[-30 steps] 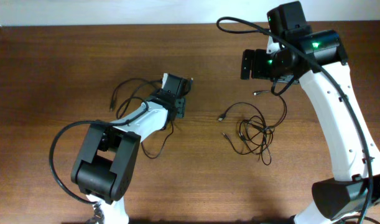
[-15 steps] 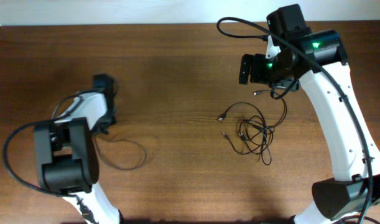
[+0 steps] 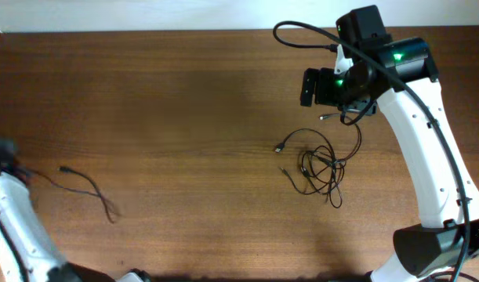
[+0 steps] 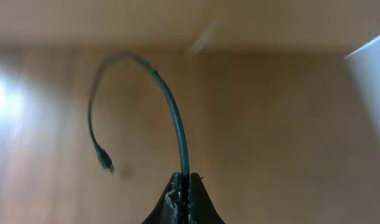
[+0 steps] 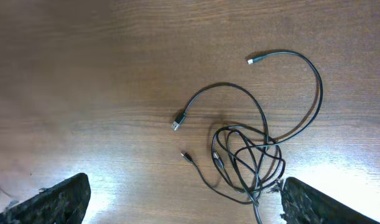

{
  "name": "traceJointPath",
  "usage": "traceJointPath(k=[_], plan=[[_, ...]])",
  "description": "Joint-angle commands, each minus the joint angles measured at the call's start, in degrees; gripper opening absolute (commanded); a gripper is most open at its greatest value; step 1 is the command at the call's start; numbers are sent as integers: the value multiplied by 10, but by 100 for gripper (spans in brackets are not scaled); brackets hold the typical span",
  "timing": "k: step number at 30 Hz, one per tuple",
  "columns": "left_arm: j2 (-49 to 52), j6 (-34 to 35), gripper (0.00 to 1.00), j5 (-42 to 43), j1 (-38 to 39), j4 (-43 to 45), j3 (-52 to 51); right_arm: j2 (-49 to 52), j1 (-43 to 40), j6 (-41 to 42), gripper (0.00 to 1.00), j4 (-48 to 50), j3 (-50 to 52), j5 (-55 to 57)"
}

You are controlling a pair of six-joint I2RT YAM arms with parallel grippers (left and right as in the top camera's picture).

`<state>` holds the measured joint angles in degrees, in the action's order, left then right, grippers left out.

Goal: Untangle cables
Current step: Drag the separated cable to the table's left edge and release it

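Observation:
A knotted bundle of thin black cables (image 3: pixel 321 168) lies right of the table's middle. In the right wrist view the bundle (image 5: pixel 245 158) has loose strands running out of it, one of them ending in a whitish tip (image 5: pixel 252 60). My right gripper (image 5: pixel 185 183) hangs open above it, with the knot close to the right finger (image 5: pixel 314 202). At the far left edge, my left gripper (image 4: pixel 185 182) is shut on one separate cable (image 4: pixel 171 106), which arcs up and round to a small plug (image 4: pixel 106 165). The same cable (image 3: pixel 90 186) trails over the wood on the left.
The right arm (image 3: pixel 411 117) reaches in from the lower right, with its own thick black cable (image 3: pixel 302 31) looping above it. A pale wall (image 3: pixel 145 12) borders the table's far edge. The left arm (image 3: pixel 8 215) stands at the left edge.
The left gripper has shut on one cable, and the left arm has swung from the table's middle to the far left edge, dragging that cable away. The right arm and the bundle have not moved.

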<state>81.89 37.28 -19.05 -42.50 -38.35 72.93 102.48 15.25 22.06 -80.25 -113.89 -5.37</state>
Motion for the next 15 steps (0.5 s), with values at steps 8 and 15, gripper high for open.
traceJointPath(k=[8, 15], plan=[[-10, -423, 0, 6, 0, 17, 435, 0, 1, 0, 98, 1, 1, -5], [105, -518, 0, 185, 61, -147, 434, 1, 1, 0, 98, 3, 1, -4]])
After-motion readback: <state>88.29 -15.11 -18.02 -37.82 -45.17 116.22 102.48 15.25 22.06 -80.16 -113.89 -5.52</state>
